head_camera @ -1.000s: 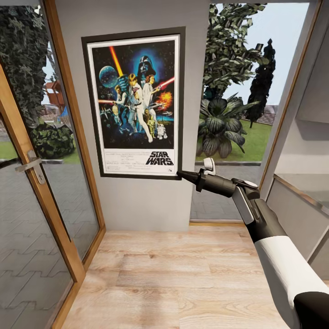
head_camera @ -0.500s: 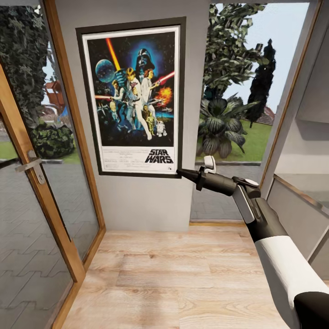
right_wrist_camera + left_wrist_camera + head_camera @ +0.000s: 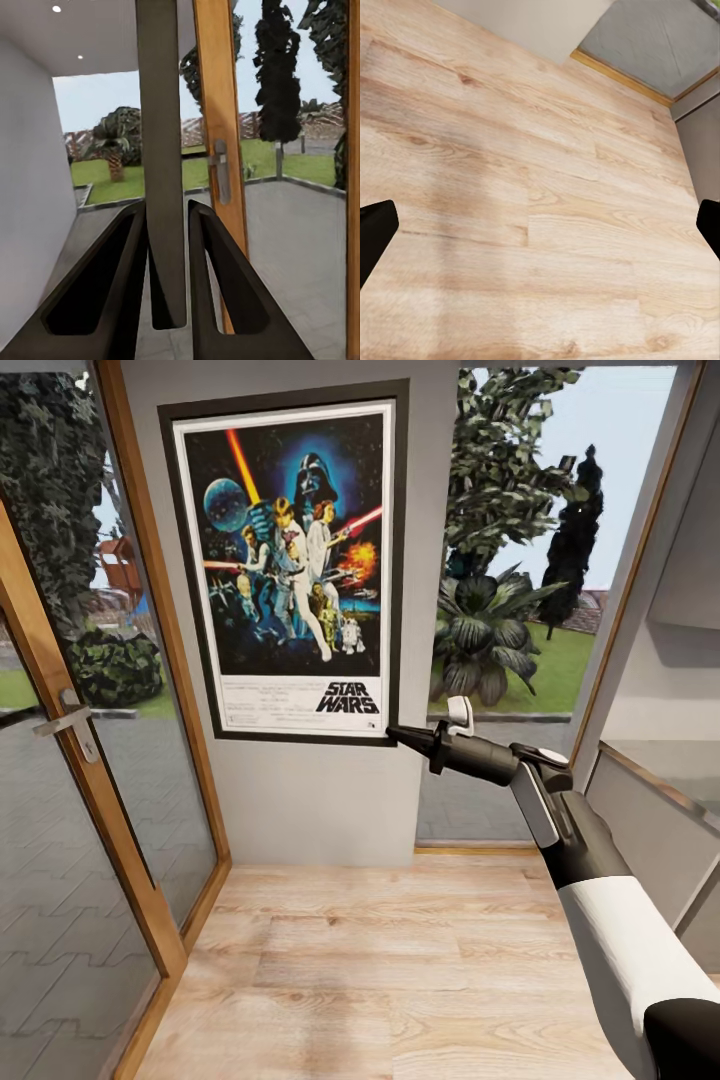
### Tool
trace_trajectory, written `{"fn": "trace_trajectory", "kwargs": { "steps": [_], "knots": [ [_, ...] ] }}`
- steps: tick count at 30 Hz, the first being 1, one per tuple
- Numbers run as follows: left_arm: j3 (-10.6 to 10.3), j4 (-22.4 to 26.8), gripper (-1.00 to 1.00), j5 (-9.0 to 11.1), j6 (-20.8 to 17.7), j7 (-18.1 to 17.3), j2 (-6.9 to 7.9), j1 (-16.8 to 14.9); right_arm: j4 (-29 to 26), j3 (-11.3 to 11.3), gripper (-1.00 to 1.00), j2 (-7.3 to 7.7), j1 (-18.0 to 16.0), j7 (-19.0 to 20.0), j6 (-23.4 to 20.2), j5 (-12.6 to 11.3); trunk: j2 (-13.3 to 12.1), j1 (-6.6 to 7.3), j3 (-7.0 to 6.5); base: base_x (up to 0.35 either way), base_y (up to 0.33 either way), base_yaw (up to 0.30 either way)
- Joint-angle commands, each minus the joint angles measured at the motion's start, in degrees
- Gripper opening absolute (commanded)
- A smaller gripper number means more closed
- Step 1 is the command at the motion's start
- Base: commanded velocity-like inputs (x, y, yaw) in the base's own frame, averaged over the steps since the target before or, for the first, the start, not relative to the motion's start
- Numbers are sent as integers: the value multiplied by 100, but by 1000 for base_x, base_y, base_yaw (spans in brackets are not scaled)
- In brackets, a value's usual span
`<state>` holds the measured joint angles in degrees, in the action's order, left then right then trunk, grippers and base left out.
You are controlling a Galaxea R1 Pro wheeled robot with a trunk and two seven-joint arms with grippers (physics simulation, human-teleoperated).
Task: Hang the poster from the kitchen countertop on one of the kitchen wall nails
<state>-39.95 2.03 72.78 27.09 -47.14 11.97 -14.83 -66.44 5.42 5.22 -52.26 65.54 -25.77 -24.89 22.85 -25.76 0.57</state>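
The right tool point(image 3: 400, 735) pinches the lower right corner of the Star Wars poster point(image 3: 290, 560), held in the air in front of the grey wall point(image 3: 320, 800). Lift slowly and keep it upright until the nail catches. The left tool's fingers point(image 3: 375, 236) are spread over the wood floor point(image 3: 540, 210).

bright daylight via windows point(image 3: 520, 560) — soft floor point(image 3: 400, 960) shadows — sharp render
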Motion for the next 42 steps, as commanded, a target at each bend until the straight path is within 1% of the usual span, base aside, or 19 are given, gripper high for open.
{"fn": "trace_trajectory", "kwargs": {
  "steps": [1, 10, 16, 20, 28, 42],
  "knots": [
    [-48, -1, 100, 43, 24, -8, 0, -2, 0, 12, -100, 6, -4, -6, -62, -59, 7, -3, 6, 0, 0, 0],
    [-48, -1, 100, 43, 24, -8, 2, -2, -8, 12, -100, 6, -27, -58, -68, -51, 7, -3, 6, 0, 0, 0],
    [-48, -1, 100, 43, 24, -5, 1, -2, -6, 12, -100, -11, -86, -321, -85, -58, 7, -3, 6, 0, 0, 0],
    [-48, -1, 100, 43, 24, -5, 0, -2, -6, 12, -100, -18, -101, -357, -95, -59, 7, -3, 6, 0, 0, 0],
    [-48, -1, 100, 43, 24, -5, 2, -2, 1, 12, -100, -30, -193, -374, -103, -76, 7, -3, 6, 0, 0, 0],
    [-44, -1, 100, 43, 24, -5, 3, -2, 18, 12, -100, -38, -206, -338, -94, -68, 7, -3, 6, 23, 0, 0]
  ]
}}
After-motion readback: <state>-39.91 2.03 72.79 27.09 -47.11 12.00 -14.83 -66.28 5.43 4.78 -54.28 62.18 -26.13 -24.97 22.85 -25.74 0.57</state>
